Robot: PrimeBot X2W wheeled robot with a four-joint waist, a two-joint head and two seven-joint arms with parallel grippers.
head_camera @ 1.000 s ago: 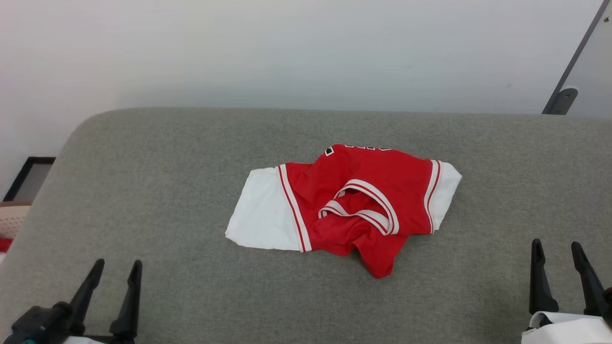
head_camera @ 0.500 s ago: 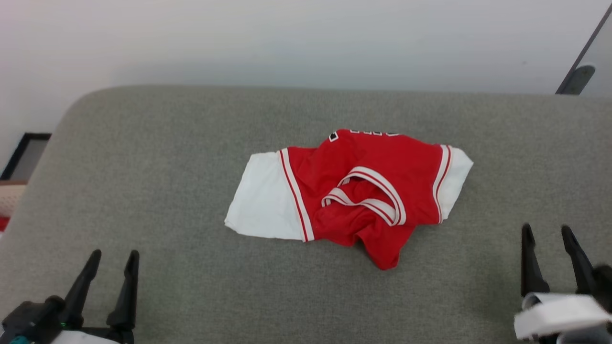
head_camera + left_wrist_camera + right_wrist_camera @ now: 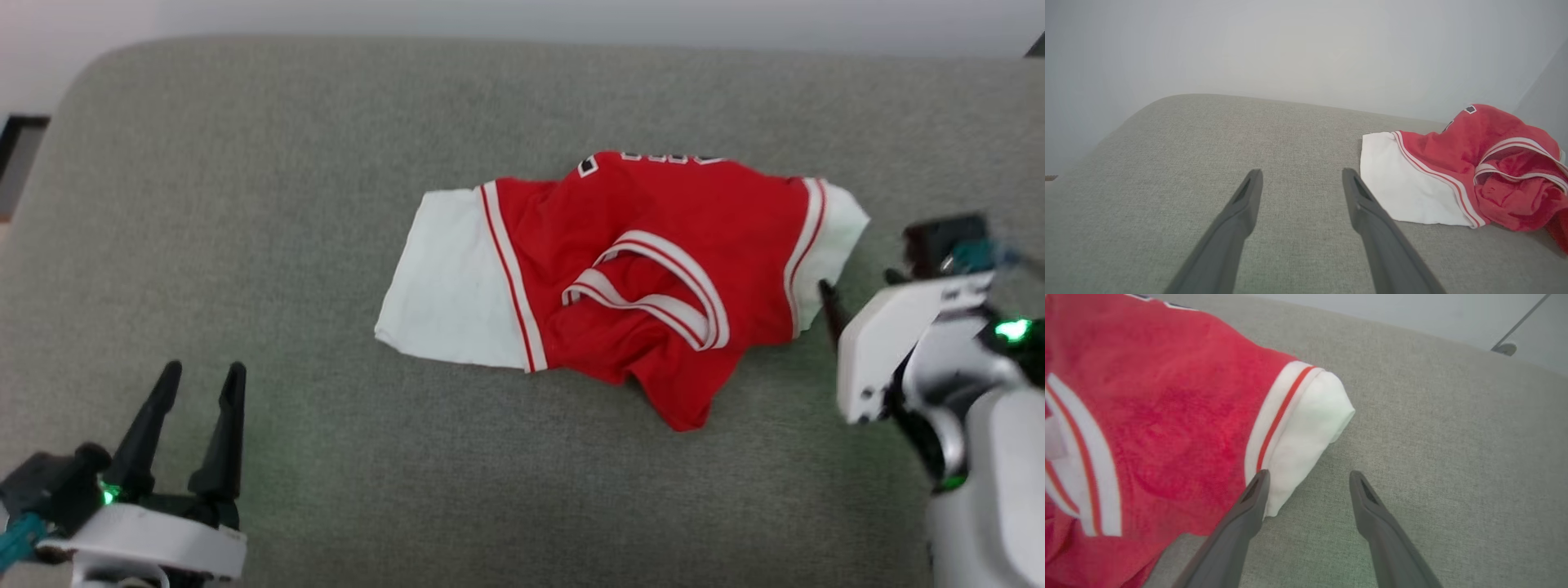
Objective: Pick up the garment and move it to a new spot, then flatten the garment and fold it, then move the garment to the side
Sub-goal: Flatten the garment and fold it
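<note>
garment [image 3: 653,269]: crumpled mid grey cushion [image 3: 245,204], not yet lifted | right pincer [image 3: 1309,473]: jaws wide, empty, one finger just beside white sleeve [image 3: 1306,428] hem, apparently lined up to take that edge | left pincer [image 3: 202,376]: wide, empty, well apart from the cloth, likely held in reserve

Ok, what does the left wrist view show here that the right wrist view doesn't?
Left wrist view, not the right: the left gripper, fingers open over the grey cushion, with the wide white sleeve of the garment lying flat beside them. Right wrist view, not the left: the right gripper, fingers open, one tip close by the other white sleeve, plus a grey metal bar at the top corner. Both: the crumpled red body of the garment, the cushion and the pale wall behind.
</note>
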